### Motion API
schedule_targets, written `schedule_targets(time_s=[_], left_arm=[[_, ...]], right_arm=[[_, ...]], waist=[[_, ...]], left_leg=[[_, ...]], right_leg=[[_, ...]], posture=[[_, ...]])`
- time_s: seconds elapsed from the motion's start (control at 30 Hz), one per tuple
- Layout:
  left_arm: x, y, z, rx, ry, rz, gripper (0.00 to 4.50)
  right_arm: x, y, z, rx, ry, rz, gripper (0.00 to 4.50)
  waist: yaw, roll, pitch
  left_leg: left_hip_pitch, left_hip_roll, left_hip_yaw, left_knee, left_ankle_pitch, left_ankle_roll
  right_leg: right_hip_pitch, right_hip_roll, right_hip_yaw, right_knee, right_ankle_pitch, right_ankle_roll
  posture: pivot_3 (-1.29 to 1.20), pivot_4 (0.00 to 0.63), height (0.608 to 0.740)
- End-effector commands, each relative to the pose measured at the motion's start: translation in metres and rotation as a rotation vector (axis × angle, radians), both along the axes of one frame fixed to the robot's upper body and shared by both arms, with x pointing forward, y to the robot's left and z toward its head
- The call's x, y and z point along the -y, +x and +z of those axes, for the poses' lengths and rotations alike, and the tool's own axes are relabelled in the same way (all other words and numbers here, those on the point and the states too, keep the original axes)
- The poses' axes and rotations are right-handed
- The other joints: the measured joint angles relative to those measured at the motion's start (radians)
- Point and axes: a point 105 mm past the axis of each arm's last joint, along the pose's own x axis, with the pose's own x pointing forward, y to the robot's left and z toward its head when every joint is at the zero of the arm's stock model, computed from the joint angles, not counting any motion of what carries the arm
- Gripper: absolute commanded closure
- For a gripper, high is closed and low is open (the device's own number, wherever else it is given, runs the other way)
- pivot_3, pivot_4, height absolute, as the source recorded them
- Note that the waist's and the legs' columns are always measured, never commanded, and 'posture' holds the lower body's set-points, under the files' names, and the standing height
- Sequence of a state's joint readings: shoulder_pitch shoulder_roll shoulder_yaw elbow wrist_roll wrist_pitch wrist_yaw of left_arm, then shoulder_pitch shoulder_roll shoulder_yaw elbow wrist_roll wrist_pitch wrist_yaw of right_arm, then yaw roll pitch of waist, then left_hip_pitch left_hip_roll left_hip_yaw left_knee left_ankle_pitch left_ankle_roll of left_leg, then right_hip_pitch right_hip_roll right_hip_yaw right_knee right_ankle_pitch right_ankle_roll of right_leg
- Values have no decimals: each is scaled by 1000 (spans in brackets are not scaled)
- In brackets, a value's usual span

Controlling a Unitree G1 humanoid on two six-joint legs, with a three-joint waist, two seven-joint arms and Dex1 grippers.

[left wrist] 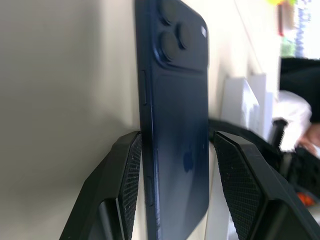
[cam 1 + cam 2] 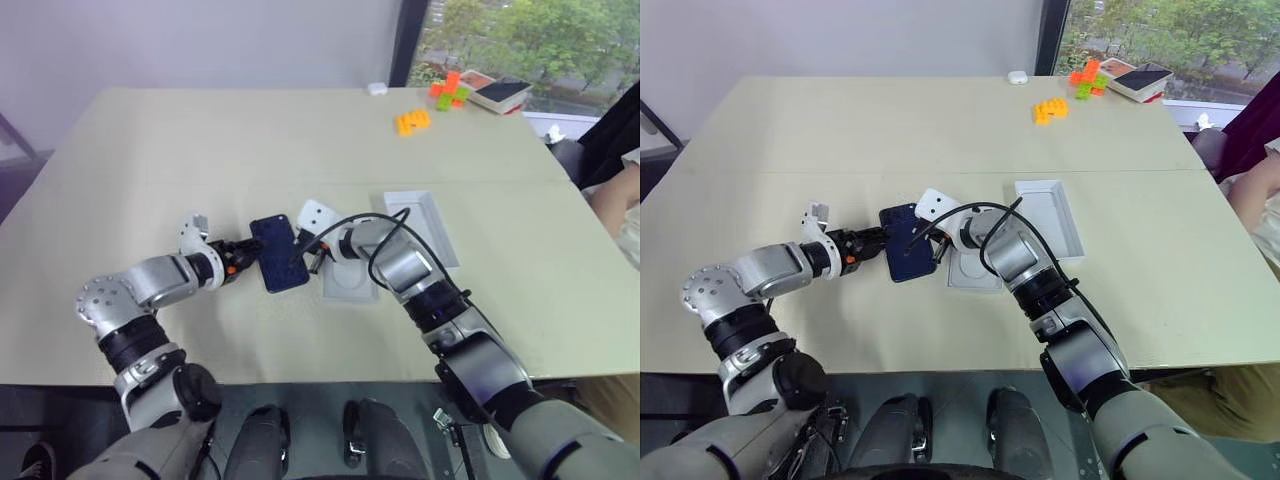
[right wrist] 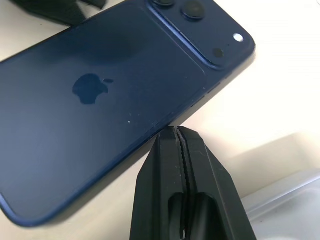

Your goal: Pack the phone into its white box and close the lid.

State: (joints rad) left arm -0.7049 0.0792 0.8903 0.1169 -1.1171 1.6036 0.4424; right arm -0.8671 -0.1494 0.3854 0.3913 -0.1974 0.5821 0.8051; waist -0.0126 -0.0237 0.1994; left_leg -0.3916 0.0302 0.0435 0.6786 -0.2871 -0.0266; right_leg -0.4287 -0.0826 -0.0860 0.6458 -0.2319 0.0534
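The phone [image 2: 278, 253] is dark navy and lies back up on the table, its camera cluster [image 3: 200, 10] at the far end. My left gripper [image 2: 243, 257] is part open, with its fingers around the phone's left long edge, and does not hold it yet. My right gripper [image 3: 177, 131] is shut, and its tips rest against the phone's right long edge. The lid [image 2: 424, 226], a shallow white tray with its pale inside facing up, lies right of my right arm. The white box is hidden from me.
A flat white insert [image 2: 352, 283] with an oval recess lies under my right forearm. Orange blocks [image 2: 412, 121], orange and green blocks [image 2: 448, 90], a book-like object [image 2: 500, 93] and a small white object [image 2: 377, 88] sit at the far right. A person's arm [image 2: 615, 205] is at the right edge.
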Motion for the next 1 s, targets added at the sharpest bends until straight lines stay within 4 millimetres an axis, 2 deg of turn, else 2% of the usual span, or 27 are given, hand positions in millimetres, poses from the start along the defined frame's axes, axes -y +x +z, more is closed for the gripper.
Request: schedule_targets(time_s=[0.03, 0.23, 0.33, 0.47, 0.57, 0.7, 0.87, 1.0], left_arm=[[27, 1, 4, -14, -23, -31, 2092], [37, 0, 1, -49, -59, -11, 2092], [46, 2, 11, -26, -93, -43, 2092], [45, 4, 18, -17, -87, -51, 2092], [40, 2, 11, -35, -94, -40, 2092], [38, 1, 22, 32, -160, -34, 2092], [23, -10, 15, 60, -132, -32, 2092], [18, -17, 22, 87, -146, -15, 2092]], right_arm=[[-30, -17, 9, 9, 52, 120, 4452], [-31, -18, 10, 5, 59, 128, 4452], [-31, -19, 10, 2, 59, 132, 4452], [-31, -19, 10, 5, 58, 131, 4452], [-31, -18, 11, 7, 60, 126, 4452], [-28, -17, 9, 8, 56, 119, 4452], [-28, -17, 9, 13, 53, 120, 4452], [-28, -18, 9, 13, 52, 122, 4452]], waist=[[0, 0, 0], [2, 0, 0], [2, -1, 0], [1, -1, 1], [0, -2, 1], [-1, -2, 1], [-3, -2, 1], [-1, -2, 1]], left_leg=[[0, 0, 0, 0, 0, 0], [0, 0, 0, 0, 1, -1], [0, 0, 0, 0, 1, -1], [-1, 0, 0, 0, 2, -3], [-1, 0, 0, -1, 3, -5], [-1, 0, 1, -3, 4, -6], [-1, -1, 2, -10, 6, -10], [-1, 1, 1, -13, 7, -12]], right_leg=[[0, 0, 0, 0, 0, 0], [0, 2, 0, 0, 0, 0], [0, 2, 0, 0, 0, 0], [0, 2, -1, -1, 0, 0], [-1, 2, -1, -1, 0, 0], [-2, 2, -1, -1, 0, 0], [-4, 2, 0, -3, 0, 0], [-4, 2, 0, -6, 0, 0]], posture=[[0, 150, 740], [0, 150, 740], [0, 150, 740], [0, 150, 740], [0, 150, 740], [0, 150, 740], [0, 150, 740], [0, 150, 740]])
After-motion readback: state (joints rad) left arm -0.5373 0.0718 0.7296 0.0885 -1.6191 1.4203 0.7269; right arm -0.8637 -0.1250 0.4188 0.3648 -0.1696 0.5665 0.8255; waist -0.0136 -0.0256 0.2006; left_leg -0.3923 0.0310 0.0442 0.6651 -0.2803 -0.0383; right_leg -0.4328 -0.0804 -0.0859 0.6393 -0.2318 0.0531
